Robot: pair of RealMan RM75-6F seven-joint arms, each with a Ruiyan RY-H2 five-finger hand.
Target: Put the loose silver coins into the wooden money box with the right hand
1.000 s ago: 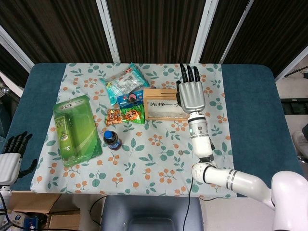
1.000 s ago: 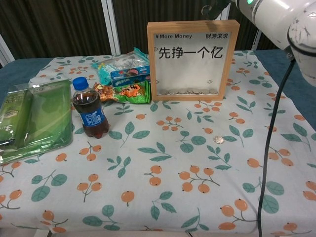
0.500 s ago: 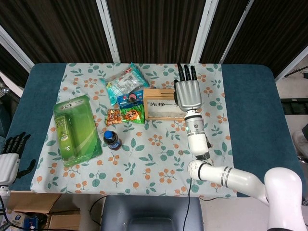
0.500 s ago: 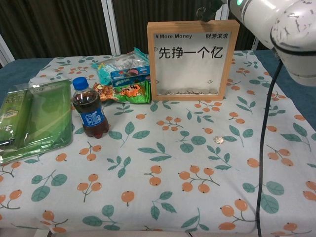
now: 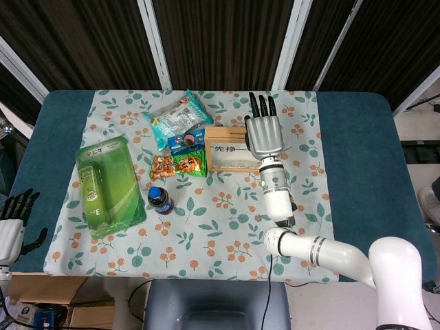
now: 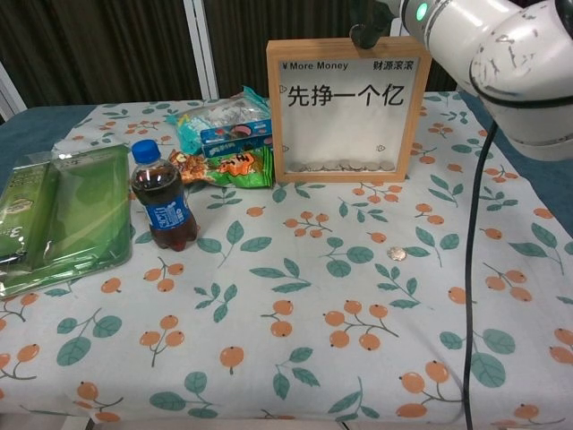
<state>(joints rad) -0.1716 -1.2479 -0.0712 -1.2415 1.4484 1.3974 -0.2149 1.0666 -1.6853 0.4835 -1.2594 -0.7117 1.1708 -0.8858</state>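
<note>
The wooden money box [image 6: 279,107] stands upright at the back of the cloth, with several silver coins lying along its bottom behind the clear front; from above it shows as [image 5: 227,147]. One loose silver coin [image 6: 397,254] lies on the cloth in front of the box, to its right. My right hand [image 5: 264,132] hovers over the box's top right part, back up, fingers stretched away from me. A dark fingertip [image 6: 368,35] sits at the box's top edge. Anything under the hand is hidden. My left hand [image 5: 11,227] hangs off the table's left edge, fingers apart, holding nothing.
A small cola bottle [image 6: 163,206] stands left of centre. Snack packets [image 6: 229,166], a blue packet [image 6: 235,135] and a pale bag [image 6: 215,115] lie left of the box. A green blister pack [image 6: 63,215] lies at the far left.
My right hand has slid left and slightly farther back over the box's top. The left hand has moved a little left at the table edge. The coin on the cloth has not moved.
</note>
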